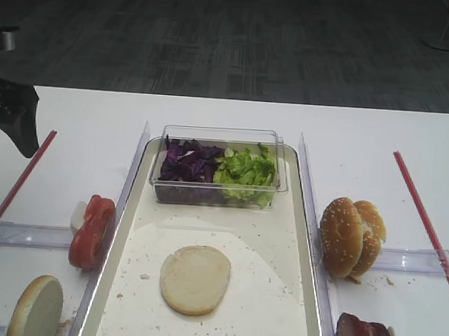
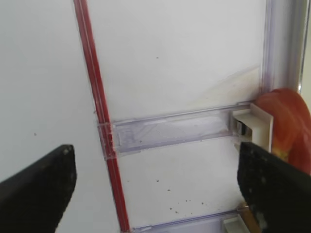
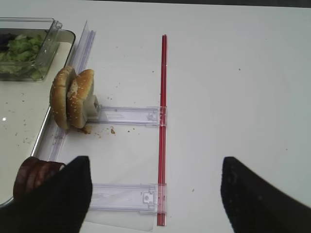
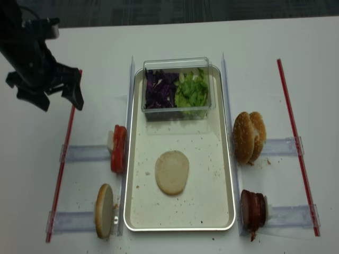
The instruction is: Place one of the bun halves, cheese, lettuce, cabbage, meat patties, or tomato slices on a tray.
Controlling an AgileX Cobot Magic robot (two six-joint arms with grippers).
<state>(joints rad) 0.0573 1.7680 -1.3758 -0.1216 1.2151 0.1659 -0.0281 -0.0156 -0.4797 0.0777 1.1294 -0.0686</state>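
- Bun half [image 4: 171, 172], cut face up, lies on the tray [image 4: 222, 174] floor near its front edge.
- Left gripper [image 4: 46, 90] hovers spread and empty over the tabletop's left edge; next pick, judged: descend squarely over the tomato slices [image 4: 118, 148].
- Right gripper [image 3: 155, 194]: spread, empty, above the tabletop's right side.

Tray [image 4: 222, 174]: cream-white, speckled floor. Bun half [image 4: 172, 172]: pale cream. Cabbage [image 4: 159, 89]: dark purple. Lettuce [image 4: 192, 90]: light green. Tomato slices [image 4: 118, 148]: bright red. Meat patties [image 4: 253, 207]: maroon-brown.

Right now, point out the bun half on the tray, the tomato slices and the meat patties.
bun half [image 4: 172, 172], second overhead view, middle of cut face
tomato slices [image 4: 118, 148], second overhead view, middle of stack
meat patties [image 4: 252, 208], second overhead view, middle of stack
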